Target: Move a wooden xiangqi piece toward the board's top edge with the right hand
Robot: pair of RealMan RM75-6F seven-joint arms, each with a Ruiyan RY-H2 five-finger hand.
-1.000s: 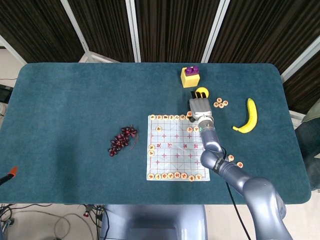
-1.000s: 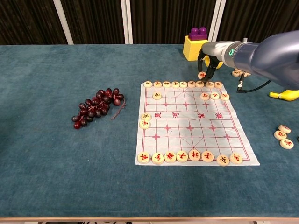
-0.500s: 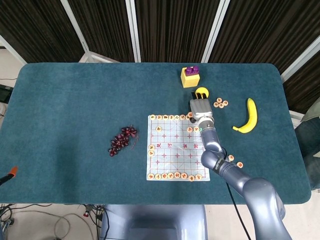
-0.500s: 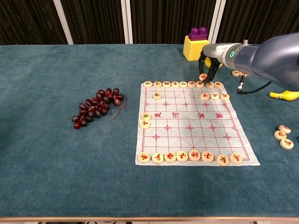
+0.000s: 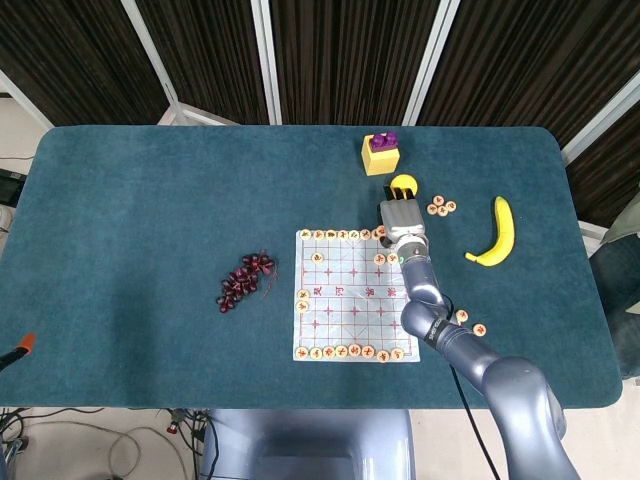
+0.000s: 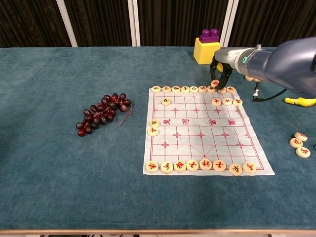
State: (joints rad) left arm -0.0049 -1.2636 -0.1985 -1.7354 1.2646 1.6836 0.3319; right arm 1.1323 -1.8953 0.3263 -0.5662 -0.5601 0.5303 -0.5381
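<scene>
The paper xiangqi board (image 5: pixel 355 300) (image 6: pixel 207 131) lies right of the table's middle, with wooden pieces lined along its top and bottom rows. My right hand (image 5: pixel 398 218) (image 6: pixel 220 69) hangs over the board's top edge near the right corner. Its fingertips point down and pinch one round wooden piece (image 6: pixel 215 83), which sits just above or on the top row, beside the other pieces there. In the head view the hand partly hides that piece. My left hand shows in neither view.
Dark grapes (image 5: pixel 245 280) (image 6: pixel 102 114) lie left of the board. A yellow block with a purple top (image 5: pixel 381 153) (image 6: pixel 207 46) stands behind the hand. A banana (image 5: pixel 497 235) and loose pieces (image 5: pixel 441 207) (image 6: pixel 298 143) lie to the right.
My right hand has sunk slightly with the piece, bringing it from just above the board's top row down to the level of that row.
</scene>
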